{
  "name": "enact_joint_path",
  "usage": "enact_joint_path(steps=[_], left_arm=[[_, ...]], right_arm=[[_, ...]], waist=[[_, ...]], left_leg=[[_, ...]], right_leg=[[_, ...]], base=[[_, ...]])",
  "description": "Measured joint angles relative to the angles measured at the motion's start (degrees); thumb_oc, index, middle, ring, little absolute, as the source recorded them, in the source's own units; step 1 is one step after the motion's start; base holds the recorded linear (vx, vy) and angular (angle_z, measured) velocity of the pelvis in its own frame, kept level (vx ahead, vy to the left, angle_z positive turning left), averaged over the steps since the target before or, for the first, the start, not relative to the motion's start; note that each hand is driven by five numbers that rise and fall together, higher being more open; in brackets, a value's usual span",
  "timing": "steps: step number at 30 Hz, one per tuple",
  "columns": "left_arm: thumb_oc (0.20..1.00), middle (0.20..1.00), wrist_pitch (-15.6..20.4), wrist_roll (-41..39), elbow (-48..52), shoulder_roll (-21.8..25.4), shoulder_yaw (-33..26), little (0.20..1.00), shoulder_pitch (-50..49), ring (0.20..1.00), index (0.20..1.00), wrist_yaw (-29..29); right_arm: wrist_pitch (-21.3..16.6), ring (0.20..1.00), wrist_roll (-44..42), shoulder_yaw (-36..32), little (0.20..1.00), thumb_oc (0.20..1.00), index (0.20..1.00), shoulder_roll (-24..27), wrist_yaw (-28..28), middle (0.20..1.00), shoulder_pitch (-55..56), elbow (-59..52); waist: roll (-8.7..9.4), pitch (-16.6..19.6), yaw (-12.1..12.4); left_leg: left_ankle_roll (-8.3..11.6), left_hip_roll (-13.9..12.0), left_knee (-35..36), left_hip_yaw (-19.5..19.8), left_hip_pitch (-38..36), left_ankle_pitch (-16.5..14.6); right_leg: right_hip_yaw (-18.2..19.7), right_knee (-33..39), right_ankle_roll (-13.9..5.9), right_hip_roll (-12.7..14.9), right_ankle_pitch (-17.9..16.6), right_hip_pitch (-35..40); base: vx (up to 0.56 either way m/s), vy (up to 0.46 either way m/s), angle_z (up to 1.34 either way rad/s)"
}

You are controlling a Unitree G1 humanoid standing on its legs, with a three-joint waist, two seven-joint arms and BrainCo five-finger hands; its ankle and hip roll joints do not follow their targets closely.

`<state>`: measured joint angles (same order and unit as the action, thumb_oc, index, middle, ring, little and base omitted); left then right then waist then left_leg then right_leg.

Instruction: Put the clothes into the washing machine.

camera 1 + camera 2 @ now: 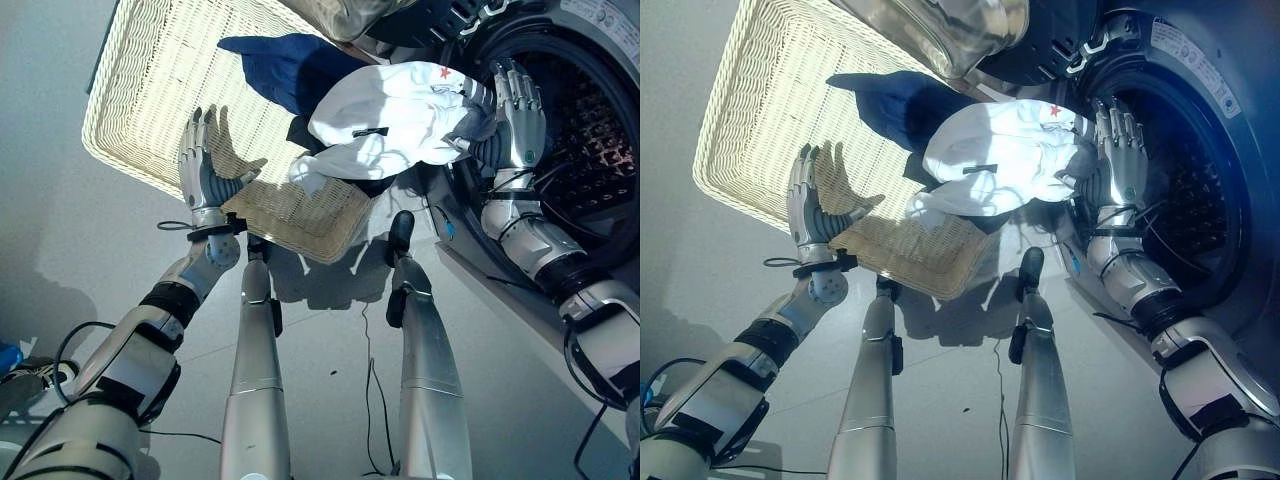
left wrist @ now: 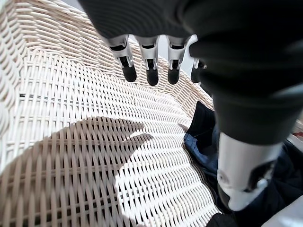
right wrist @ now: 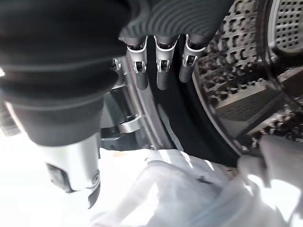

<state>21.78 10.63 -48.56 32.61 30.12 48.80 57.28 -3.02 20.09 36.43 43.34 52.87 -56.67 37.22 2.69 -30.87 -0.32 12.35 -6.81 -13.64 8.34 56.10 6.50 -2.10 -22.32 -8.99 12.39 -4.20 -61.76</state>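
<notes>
The washing machine (image 1: 600,130) stands open beside the wicker basket (image 1: 160,90). A white garment (image 1: 390,125) is bunched at the basket's corner, right by the drum mouth, over a dark blue one (image 1: 285,65). Right hand (image 1: 515,120) rests against the white cloth with fingers straight, not gripping. I'd curl round a thick fold before lifting it over the door rim. Left hand (image 1: 200,165) hovers open over the basket.

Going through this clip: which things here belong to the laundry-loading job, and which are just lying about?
Part of the job:
white garment, at the drum's mouth beside the right hand
dark blue garment in the basket
wicker basket, with the left hand open over it
washing machine, door open

Just lying about:
blue item on the floor, at the picture's edge
</notes>
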Motion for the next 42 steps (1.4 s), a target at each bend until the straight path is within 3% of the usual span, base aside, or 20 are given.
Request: enact_joint_path(steps=[8,16,20,21,22,23,24,42], left_arm=[[1.0,1.0,0.01,-0.01,-0.09,-0.18,0.41,1.0,1.35,1.0,1.0,-0.07],[1.0,1.0,0.02,-0.01,-0.09,-0.22,1.26,1.0,2.07,1.0,1.0,-0.44],[1.0,1.0,0.01,-0.02,-0.11,0.04,2.87,1.0,3.55,1.0,1.0,-1.7],[1.0,1.0,0.01,-0.03,-0.05,0.04,2.87,1.0,3.64,1.0,1.0,-1.83],[1.0,1.0,0.01,-0.03,-0.06,0.06,2.87,1.0,3.87,1.0,1.0,-1.94],[1.0,1.0,0.01,-0.03,-0.07,0.07,2.87,1.0,3.91,1.0,1.0,-2.03],[1.0,1.0,0.0,-0.03,-0.08,0.06,2.87,1.0,3.82,1.0,1.0,-2.08],[1.0,1.0,-0.06,-0.02,-0.07,0.02,2.9,1.0,3.65,1.0,1.0,-2.5]], right_arm=[[-0.14,1.0,0.54,3.04,1.0,1.0,1.0,-0.54,-6.77,1.0,-2.19,4.18],[-0.18,1.0,0.64,4.97,1.0,1.0,1.0,-0.52,-9.95,1.0,-3.29,6.57],[-0.47,1.0,0.45,9.23,1.0,1.0,1.0,-0.3,-16.3,1.0,-7.64,10.58],[-0.47,0.489,0.44,9.19,0.489,0.489,0.489,-0.3,-17.14,0.489,-7.85,10.5],[-0.47,0.413,0.44,9.2,0.413,0.413,0.413,-0.32,-17.79,0.413,-7.94,10.54],[-0.46,0.272,0.44,9.23,0.272,0.272,0.272,-0.33,-18.55,0.272,-7.91,10.53],[-0.46,0.213,0.43,9.23,0.213,0.213,0.213,-0.35,-19.06,0.213,-7.85,10.53],[0.98,0.2,0.01,9.23,0.2,0.2,0.2,-0.44,-20.31,0.2,-9.92,10.39]], waist=[[-0.08,0.03,1.67],[-0.1,0.04,2.69],[-0.14,0.06,2.78],[-0.14,0.06,2.78],[-0.14,0.06,2.8],[-0.14,0.06,2.84],[-0.14,0.06,2.83],[-0.15,0.06,2.97]], left_leg=[[0.09,0.01,-0.05,0.14,-0.01,0.15],[0.18,0.01,-0.04,0.34,-0.04,0.43],[0.32,0.0,0.61,1.07,-0.03,1.1],[0.32,0.0,0.72,1.08,-0.03,1.16],[0.34,0.01,0.77,1.08,-0.03,1.2],[0.34,0.01,0.79,1.08,-0.03,1.21],[0.34,0.01,0.8,1.08,-0.04,1.21],[0.35,0.12,0.81,1.07,-0.03,1.21]], right_leg=[[-0.06,-0.24,0.0,0.02,0.0,0.01],[-0.17,-0.62,0.0,0.02,0.01,0.0],[-0.76,-1.03,0.22,0.07,0.16,-0.02],[-0.79,-1.03,0.27,0.1,0.19,-0.02],[-0.81,-1.03,0.27,0.11,0.19,-0.03],[-0.81,-1.02,0.29,0.11,0.2,-0.04],[-0.81,-1.02,0.32,0.11,0.23,-0.04],[-0.83,-1.04,0.34,0.23,0.24,-0.07]], base=[[0.0,0.0,0.0],[0.0,-0.005,0.0],[0.01,-0.013,0.04],[0.01,-0.01,0.04],[0.0,0.0,0.0],[0.0,0.0,0.0],[0.0,0.0,0.0],[0.0,0.0,0.0]])
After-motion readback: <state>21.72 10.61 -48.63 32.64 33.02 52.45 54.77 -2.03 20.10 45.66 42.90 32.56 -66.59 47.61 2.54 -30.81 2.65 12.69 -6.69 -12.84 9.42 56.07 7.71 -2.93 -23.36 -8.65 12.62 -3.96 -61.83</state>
